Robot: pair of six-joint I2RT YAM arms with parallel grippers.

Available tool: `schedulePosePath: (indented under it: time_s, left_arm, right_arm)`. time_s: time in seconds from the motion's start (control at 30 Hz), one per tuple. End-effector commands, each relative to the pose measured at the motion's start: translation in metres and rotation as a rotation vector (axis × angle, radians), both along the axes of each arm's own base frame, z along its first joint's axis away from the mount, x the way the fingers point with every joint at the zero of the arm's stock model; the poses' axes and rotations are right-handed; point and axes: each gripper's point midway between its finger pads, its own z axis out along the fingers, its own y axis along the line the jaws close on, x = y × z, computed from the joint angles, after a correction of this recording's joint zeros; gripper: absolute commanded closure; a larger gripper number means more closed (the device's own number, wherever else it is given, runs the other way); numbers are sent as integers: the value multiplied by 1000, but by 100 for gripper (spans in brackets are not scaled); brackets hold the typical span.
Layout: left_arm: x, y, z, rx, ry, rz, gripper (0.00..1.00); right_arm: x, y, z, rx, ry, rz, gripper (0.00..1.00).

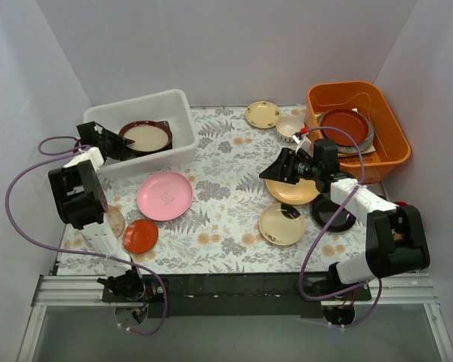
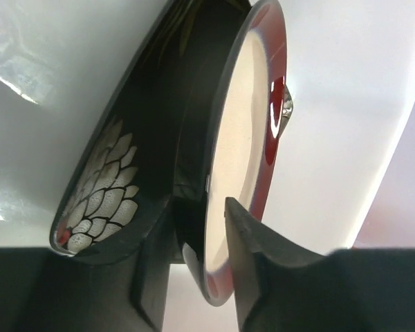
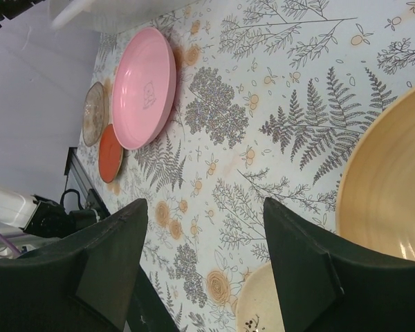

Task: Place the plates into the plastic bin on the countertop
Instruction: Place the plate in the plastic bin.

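Note:
My left gripper (image 1: pixel 121 142) reaches into the plastic bin (image 1: pixel 155 161) at the back left. In the left wrist view its jaws (image 2: pixel 195 207) stand slightly open around the rim of a dark-rimmed cream plate (image 2: pixel 238 138), with a gap at the left finger. That plate (image 1: pixel 146 136) leans on a black square floral plate (image 2: pixel 104 200) against the bin wall (image 2: pixel 346 104). My right gripper (image 1: pixel 272 172) hangs open and empty (image 3: pixel 204 204) over the countertop (image 1: pixel 226 188), beside a yellow plate (image 1: pixel 293 190) (image 3: pixel 394 187) and a cream plate (image 1: pixel 281 224) (image 3: pixel 263 304). A pink plate (image 1: pixel 164 195) (image 3: pixel 146 86) and a red-orange saucer (image 1: pixel 140 235) (image 3: pixel 111 153) lie at the left.
An orange tub (image 1: pixel 385 143) at the back right holds a red-brown plate on a grey one (image 1: pixel 346 126). A small patterned bowl (image 1: pixel 290 127) and a small cream plate (image 1: pixel 263 114) sit at the back. A black plate (image 1: pixel 334 215) lies by the right arm. A clear saucer (image 1: pixel 115 221) lies by the left arm.

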Motion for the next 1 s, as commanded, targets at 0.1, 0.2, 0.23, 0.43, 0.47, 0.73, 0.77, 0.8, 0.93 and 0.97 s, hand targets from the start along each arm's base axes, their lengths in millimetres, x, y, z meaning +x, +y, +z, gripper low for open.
schedulePosePath:
  time_s: [0.1, 0.2, 0.23, 0.43, 0.47, 0.73, 0.77, 0.8, 0.93, 0.97]
  left_arm:
    - [9, 7, 47, 97, -112, -19, 55]
    - [7, 10, 51, 118, -115, -10, 49]
    - [7, 11, 54, 125, -119, -8, 47]
    - [5, 16, 63, 161, -107, 11, 42]
    - [5, 18, 66, 166, -107, 17, 42]
    - [3, 13, 76, 159, -87, -18, 36]
    - [2, 11, 78, 160, -89, -33, 36]
    - [4, 8, 83, 153, -103, -55, 36]
    - [6, 7, 86, 162, -85, -93, 34]
    - [5, 5, 88, 160, -85, -105, 34]
  right_arm:
    - [-1, 5, 8, 20, -43, 33, 25]
    - [-1, 4, 7, 22, -37, 32, 25]
    - [-2, 5, 6, 22, -36, 33, 25]
    - [-4, 4, 5, 20, -35, 34, 26]
    - [-4, 4, 5, 21, -35, 34, 26]
    - [-5, 4, 6, 21, -35, 34, 26]
    - [-6, 4, 6, 21, -35, 32, 26]
    - [-6, 4, 7, 21, -38, 32, 26]
    - [-8, 3, 8, 23, -40, 32, 26]
    - [-8, 3, 9, 24, -40, 31, 26]
